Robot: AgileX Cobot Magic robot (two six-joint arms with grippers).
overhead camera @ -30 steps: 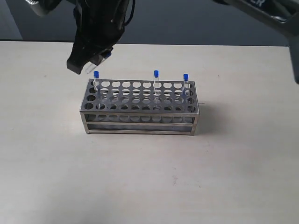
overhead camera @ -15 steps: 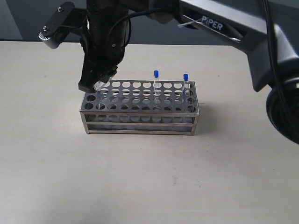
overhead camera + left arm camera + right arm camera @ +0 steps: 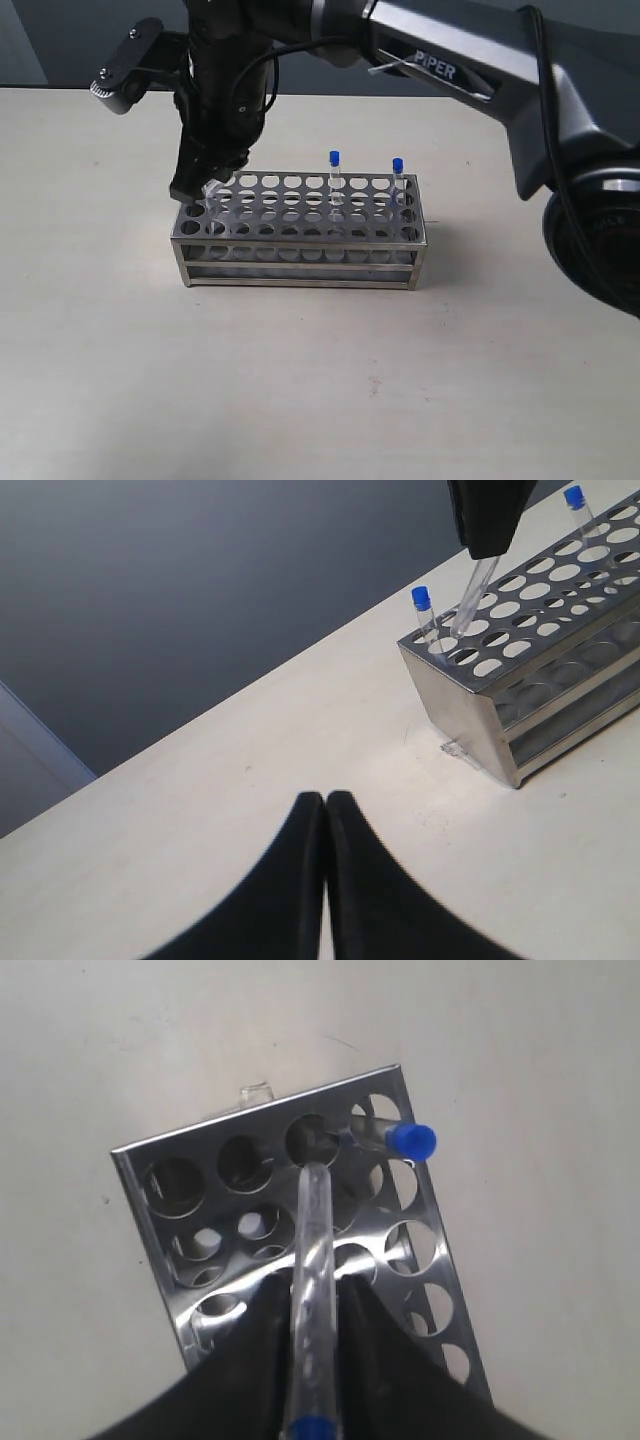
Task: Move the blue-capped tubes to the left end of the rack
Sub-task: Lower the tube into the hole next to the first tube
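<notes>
- Lowered since a second ago: right gripper [image 3: 205, 187] at 9 o'clock end of rack [image 3: 300, 240], pinching a tilted blue-capped tube [image 3: 314, 1222]; tip seemingly just above the holes.
- Left gripper [image 3: 326, 800]: fingers pressed together, apart from rack.
- Corner tube [image 3: 424, 615] stands beside the held one; two more tubes [image 3: 335, 175] [image 3: 397, 180] toward 3 o'clock.

In the exterior view the right end effector [image 3: 207, 188] hides the corner tube [image 3: 424, 615] and the cap of the held tube [image 3: 310, 1260]; the left wrist view crops the rack [image 3: 520, 690].
</notes>
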